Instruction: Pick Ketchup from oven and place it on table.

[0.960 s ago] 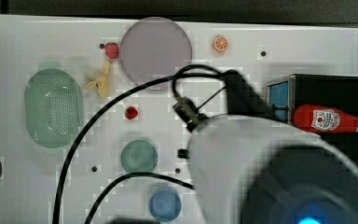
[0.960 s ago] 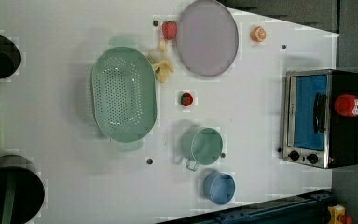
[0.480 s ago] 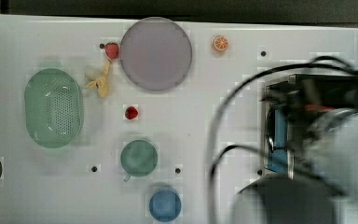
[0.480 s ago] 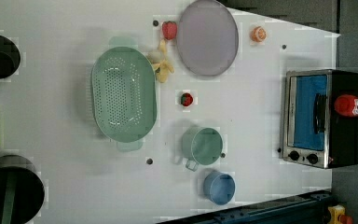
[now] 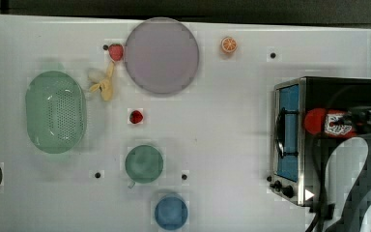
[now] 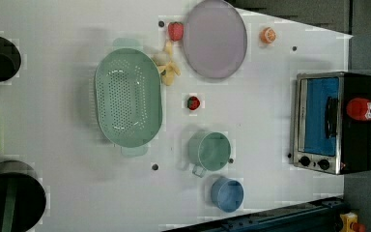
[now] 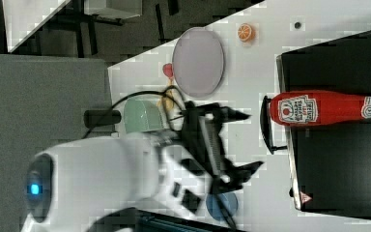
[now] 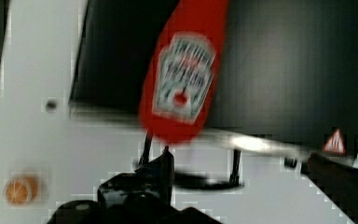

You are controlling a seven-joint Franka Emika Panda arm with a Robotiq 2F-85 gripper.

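Your fingers gape wide, holding nothing; the red squeeze ketchup bottle lies beyond their tips, atop the black boxy oven.

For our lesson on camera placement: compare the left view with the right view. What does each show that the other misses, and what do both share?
Left view alone: the green cup, the small strawberry and the oven's blue glass door. Right view alone: the robot arm, its gripper with jaws open short of the ketchup bottle. Both: the bottle on the black oven, the purple plate and the orange slice.
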